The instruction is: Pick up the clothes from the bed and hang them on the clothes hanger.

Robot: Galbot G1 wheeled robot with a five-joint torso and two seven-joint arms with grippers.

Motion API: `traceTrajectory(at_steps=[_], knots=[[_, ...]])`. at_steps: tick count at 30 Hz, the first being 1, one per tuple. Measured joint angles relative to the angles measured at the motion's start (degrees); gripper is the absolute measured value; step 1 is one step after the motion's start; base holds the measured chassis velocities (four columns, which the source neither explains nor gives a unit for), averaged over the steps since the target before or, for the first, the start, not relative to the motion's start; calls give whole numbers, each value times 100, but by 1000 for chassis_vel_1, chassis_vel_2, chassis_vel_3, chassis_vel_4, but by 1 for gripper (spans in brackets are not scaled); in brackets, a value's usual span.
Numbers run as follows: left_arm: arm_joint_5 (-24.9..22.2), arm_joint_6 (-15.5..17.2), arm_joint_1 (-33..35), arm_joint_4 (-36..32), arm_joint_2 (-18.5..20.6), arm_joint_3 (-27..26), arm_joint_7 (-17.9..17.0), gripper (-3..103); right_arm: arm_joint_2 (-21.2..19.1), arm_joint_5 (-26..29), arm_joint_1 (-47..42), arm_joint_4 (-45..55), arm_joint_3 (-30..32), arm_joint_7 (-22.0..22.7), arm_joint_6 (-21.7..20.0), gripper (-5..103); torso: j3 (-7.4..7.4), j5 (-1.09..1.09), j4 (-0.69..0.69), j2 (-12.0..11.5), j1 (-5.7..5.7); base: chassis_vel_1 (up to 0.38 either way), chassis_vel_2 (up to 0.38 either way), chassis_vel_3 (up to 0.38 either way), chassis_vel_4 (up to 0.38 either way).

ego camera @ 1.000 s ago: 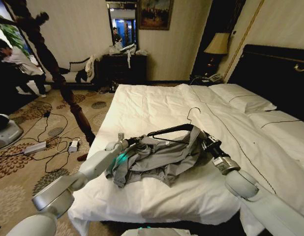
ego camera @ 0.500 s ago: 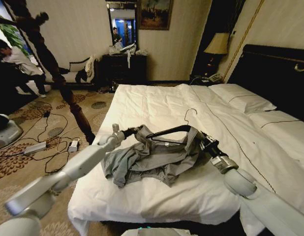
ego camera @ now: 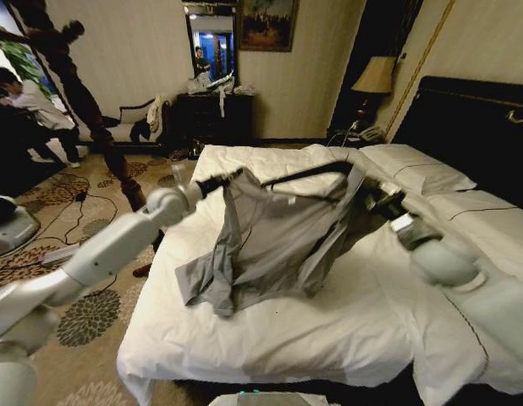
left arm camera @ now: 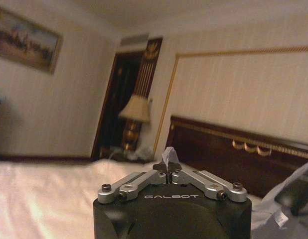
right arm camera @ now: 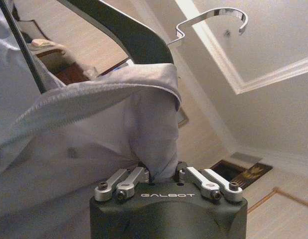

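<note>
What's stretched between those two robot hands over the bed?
In the head view, the grey shirt on its black hanger spans from the left gripper to the right gripper, hanging above the bed.

beyond the left gripper (ego camera: 217,183) a dark dresser (ego camera: 212,117) with mirror (ego camera: 211,42) stands against the cream wall, patterned carpet (ego camera: 67,211) beneath it; an unlit lamp (ego camera: 374,76) stands beyond the right gripper (ego camera: 382,200).

Grey clothes (ego camera: 270,241) draped on black clothes hanger (ego camera: 308,173), raised above white bed (ego camera: 329,330)
</note>
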Motion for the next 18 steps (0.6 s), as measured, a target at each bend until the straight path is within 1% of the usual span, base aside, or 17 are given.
traceTrajectory(at_steps=[2,3,6,8,9,12,14,16,17,18], knots=[[-244,52,-490,-5,-77,82,-92,0,-223,288,151,57,52,3,7,19,-1,5,1,0,-1,0,0,0,0],[-244,52,-490,-5,-77,82,-92,0,-223,288,151,57,52,3,7,19,-1,5,1,0,-1,0,0,0,0],[-467,89,-859,-64,-119,187,-159,0,-266,316,126,197,74,17,-4,19,-1,6,-4,0,0,0,0,0,0],[-642,130,-1094,-191,-54,285,-225,0,-155,184,-55,282,87,40,-34,19,-1,7,-1,0,-1,0,0,0,0],[-642,130,-1094,-191,-54,285,-225,0,-155,184,-55,282,87,40,-34,19,-1,7,-1,0,-1,0,0,0,0],[-737,182,-1219,-410,63,434,-311,0,89,-58,-181,254,24,46,-48,19,-1,5,4,0,-1,0,0,0,0],[-753,194,-1237,-452,63,467,-350,0,148,-122,-187,241,-9,39,-51,19,0,4,5,0,-1,0,0,0,0],[-774,218,-1304,-528,-21,562,-435,0,254,-253,-190,208,-78,19,-54,19,-1,4,5,0,-1,0,0,0,0],[-798,237,-1369,-596,-194,660,-479,0,350,-326,-212,168,-119,9,-71,19,0,6,-1,0,-1,0,0,0,0],[-814,243,-1390,-648,-264,699,-502,0,386,-345,-217,139,-134,9,-80,19,-1,6,-4,0,0,0,0,0,0]])
